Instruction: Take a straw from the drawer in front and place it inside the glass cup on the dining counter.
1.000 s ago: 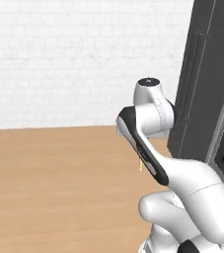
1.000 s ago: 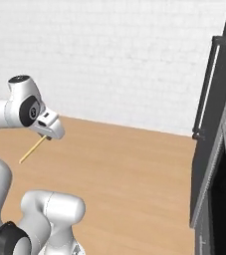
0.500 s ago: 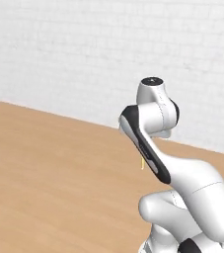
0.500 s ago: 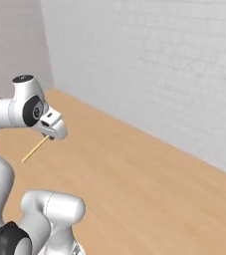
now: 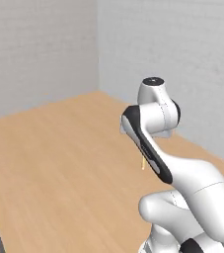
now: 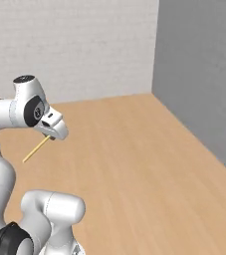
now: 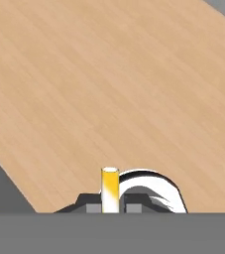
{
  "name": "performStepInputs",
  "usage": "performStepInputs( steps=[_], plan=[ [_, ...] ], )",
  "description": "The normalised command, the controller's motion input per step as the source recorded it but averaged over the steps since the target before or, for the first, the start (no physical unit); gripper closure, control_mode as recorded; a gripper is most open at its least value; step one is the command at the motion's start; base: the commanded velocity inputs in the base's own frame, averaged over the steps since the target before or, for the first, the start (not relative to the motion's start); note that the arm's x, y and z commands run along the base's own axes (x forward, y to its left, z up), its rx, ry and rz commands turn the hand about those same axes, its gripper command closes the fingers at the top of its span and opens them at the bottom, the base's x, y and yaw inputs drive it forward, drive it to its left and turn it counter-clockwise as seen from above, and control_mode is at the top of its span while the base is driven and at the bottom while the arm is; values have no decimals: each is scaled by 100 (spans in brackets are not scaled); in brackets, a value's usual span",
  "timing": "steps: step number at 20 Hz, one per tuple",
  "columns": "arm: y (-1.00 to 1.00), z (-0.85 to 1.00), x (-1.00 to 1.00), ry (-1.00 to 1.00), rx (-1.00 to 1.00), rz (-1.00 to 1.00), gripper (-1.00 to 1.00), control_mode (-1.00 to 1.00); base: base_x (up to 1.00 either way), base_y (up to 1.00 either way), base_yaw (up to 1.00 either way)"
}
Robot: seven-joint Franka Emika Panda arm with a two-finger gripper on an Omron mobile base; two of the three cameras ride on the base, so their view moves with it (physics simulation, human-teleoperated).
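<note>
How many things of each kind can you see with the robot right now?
Straw: 1
Pincer: 1
Wooden floor: 1
Walls: 2, one white, one grey
Total: 5

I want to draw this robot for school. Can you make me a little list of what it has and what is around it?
hand: shut on the straw
straw: thin, pale yellow, sticking out of the hand, slanting down
arm: white with dark joints, folded close to its body
floor: light wood
walls: white brick, meeting a grey wall at a corner
</note>
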Motion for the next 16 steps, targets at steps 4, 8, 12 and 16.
performStepInputs(
  steps=[4, 8, 12, 16],
  plan=[
    [0, 0, 0, 0, 0, 0, 100, 100, 100, -10, 75],
    [0, 0, 0, 0, 0, 0, 100, 100, 100, -60, 52],
    [0, 0, 0, 0, 0, 0, 100, 100, 100, -78, 43],
    [0, 0, 0, 0, 0, 0, 100, 100, 100, -76, 43]
  ],
)
